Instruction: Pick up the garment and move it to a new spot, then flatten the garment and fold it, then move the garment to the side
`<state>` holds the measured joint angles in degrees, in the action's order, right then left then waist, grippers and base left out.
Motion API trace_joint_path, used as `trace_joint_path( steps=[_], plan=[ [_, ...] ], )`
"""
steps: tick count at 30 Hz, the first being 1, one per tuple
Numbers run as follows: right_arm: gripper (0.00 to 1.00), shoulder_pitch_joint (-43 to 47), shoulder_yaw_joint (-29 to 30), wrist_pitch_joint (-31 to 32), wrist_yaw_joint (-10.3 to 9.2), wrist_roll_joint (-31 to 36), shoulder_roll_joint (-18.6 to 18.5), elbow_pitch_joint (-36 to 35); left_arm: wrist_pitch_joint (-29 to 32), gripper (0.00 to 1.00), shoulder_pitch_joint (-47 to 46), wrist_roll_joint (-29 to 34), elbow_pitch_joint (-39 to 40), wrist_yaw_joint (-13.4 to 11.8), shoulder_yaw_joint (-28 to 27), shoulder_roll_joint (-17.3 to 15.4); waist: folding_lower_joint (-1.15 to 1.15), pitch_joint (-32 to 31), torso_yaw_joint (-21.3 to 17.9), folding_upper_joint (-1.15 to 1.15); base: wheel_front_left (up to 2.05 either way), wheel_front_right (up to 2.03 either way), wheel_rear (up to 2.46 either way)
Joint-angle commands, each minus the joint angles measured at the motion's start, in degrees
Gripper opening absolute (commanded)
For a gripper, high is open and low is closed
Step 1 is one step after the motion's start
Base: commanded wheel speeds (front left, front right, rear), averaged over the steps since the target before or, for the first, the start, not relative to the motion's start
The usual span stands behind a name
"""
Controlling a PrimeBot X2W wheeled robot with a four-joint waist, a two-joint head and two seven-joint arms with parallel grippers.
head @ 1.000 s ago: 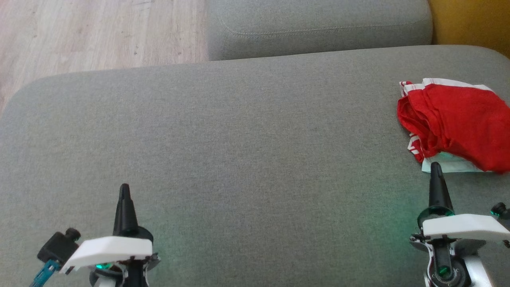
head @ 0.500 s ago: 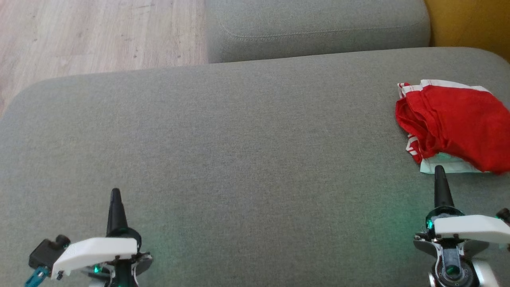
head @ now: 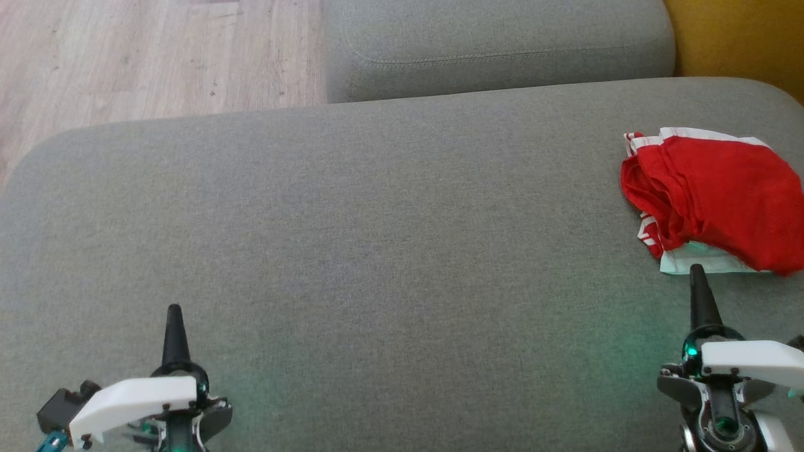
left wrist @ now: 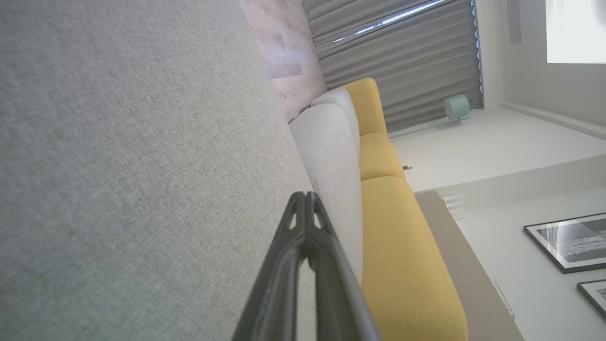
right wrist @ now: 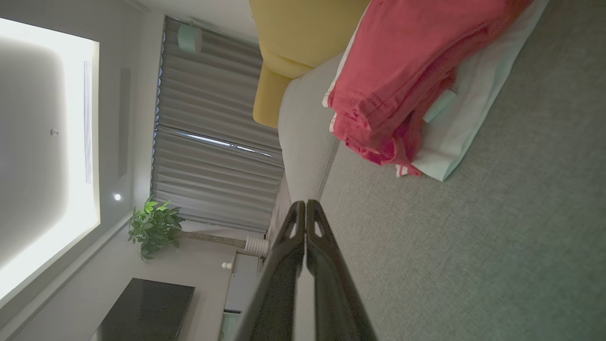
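Red garment (head: 716, 201) with white trim lies at the far right of the grey cushion (head: 377, 238), close to its right edge, loosely layered rather than spread flat. It sits in stacked folds with a white band showing along the near side. Judged from this, it reads as a folded piece set aside, though the fold is untidy. Left pincer (head: 174, 312) hangs over the near left of the cushion, fingers pressed together, gripping nothing, well apart from the garment. Right pincer (head: 696, 273) is at the near right, likewise closed tight and empty, its tip just short of the white band, with no contact made out. Both point away from the robot, low over the fabric, likely a resting pose. The cushion is plain woven grey upholstery. A second grey cushion (head: 496, 44) butts against its far side. Pale wood floor (head: 157, 56) shows far left, yellow upholstery (head: 741, 37) far right. Wrist views give grey curtains (left wrist: 397, 61), framed pictures (left wrist: 568, 241) and a potted plant (right wrist: 151, 227).
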<state>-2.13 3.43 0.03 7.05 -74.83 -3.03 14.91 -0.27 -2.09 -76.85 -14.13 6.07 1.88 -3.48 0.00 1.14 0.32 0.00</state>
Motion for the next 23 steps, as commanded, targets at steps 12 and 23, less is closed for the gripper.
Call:
trace_joint_path(
  steps=[12,23],
  plan=[
    [0.00,-3.64,0.16,2.35,0.39,-9.03,-1.20,-1.40,2.34,0.00,-3.54,-8.09,0.97,0.93,-3.74,-1.00,0.00,-0.43,-0.14,0.00,0.00,0.00,0.00],
    [0.00,-3.82,0.95,4.23,0.42,-15.99,-1.18,-1.12,4.25,0.00,-3.81,-14.48,0.42,1.27,-5.53,-0.96,0.00,-0.81,-0.27,0.00,0.00,0.00,0.00]
  ],
)
